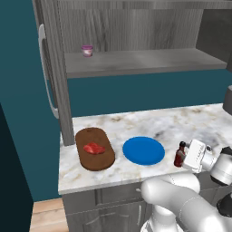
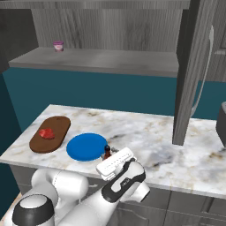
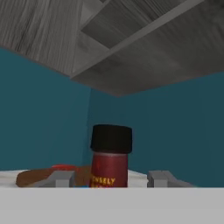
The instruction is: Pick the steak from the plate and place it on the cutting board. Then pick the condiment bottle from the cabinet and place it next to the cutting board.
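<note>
The steak [image 1: 94, 148] [image 2: 46, 133] lies on the dark brown cutting board [image 1: 102, 161] [image 2: 57, 126] at the counter's left. To its right is the blue plate [image 1: 143, 151] [image 2: 87, 147], bare. The condiment bottle [image 1: 180, 155] [image 2: 107, 152] [image 3: 110, 162] stands upright on the counter just right of the plate. My gripper [image 1: 184, 157] [image 2: 109, 158] [image 3: 110, 177] reaches in level from the right, open, one finger on each side of the bottle. In the hand view a gap shows between each fingertip [image 3: 61, 177] and the bottle. The cabinet [image 1: 145, 61] [image 2: 110, 59] hangs above.
A short pink-lidded cup [image 1: 87, 50] [image 2: 58, 46] stands on the cabinet shelf at the left. The cabinet's open door hangs at the left, above the counter. Marble counter [image 1: 181, 122] stretches behind and to the right of the plate.
</note>
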Robot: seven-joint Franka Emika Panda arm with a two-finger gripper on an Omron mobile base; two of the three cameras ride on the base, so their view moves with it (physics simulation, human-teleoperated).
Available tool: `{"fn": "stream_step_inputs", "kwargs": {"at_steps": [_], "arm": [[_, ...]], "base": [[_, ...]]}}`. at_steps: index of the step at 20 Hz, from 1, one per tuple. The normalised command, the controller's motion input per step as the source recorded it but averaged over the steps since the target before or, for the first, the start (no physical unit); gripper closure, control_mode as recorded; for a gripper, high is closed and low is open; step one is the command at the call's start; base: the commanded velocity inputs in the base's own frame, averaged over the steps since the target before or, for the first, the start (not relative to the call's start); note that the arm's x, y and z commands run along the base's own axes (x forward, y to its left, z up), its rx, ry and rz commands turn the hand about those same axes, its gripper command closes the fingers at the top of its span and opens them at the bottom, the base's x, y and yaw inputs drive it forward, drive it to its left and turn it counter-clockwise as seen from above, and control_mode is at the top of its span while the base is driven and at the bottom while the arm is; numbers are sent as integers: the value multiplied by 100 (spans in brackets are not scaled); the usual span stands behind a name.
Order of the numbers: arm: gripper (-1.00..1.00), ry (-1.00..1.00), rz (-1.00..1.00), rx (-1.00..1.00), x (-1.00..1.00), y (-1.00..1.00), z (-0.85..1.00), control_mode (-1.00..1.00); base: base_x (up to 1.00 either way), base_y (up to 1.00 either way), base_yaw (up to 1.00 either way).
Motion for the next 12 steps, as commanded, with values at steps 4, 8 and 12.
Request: {"fn": "stream_step_inputs", "kwargs": {"at_steps": [4, 8, 12], "arm": [[-100, 0, 0, 0, 0, 0, 0, -100], [-100, 0, 0, 0, 0, 0, 0, -100], [-100, 0, 0, 0, 0, 0, 0, -100]], "base": [[0, 0, 0], [0, 0, 0], [0, 0, 0]]}}
